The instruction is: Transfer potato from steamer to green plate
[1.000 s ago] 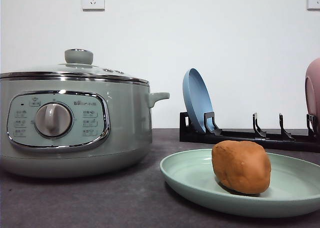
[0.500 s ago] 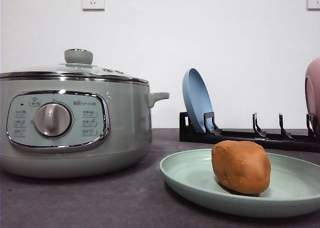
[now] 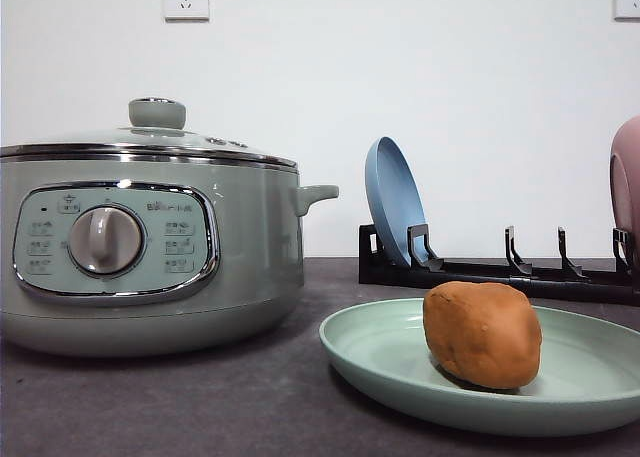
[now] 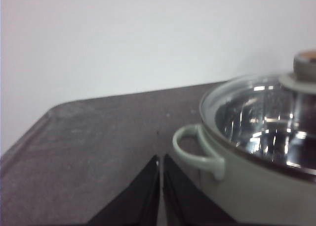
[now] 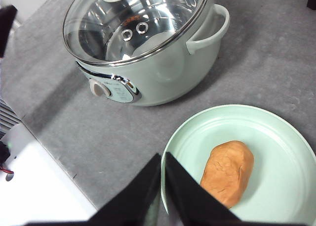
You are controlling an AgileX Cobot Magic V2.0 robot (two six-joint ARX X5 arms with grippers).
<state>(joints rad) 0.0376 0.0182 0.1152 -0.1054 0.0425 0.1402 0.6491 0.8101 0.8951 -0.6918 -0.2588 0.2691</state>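
Judging from my screens, the transfer looks done: the potato [image 3: 483, 334] lies on the plate [image 3: 380, 362] at lower right of the front view, and the steamer [image 3: 150, 247] at left has its lid on. Both sets of jaws, left [image 4: 161, 159] and right [image 5: 163, 159], are clenched on nothing, so only parking the arms remains.

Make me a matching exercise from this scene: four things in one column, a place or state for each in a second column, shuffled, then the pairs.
Things:
1. potato
2. blue plate
3. glass lid
4. right hand

Places or states:
A. closed on the steamer
B. shut, holding nothing
C. lying on the green plate
D. standing on edge in the black rack

Pairs: 1-C, 2-D, 3-A, 4-B
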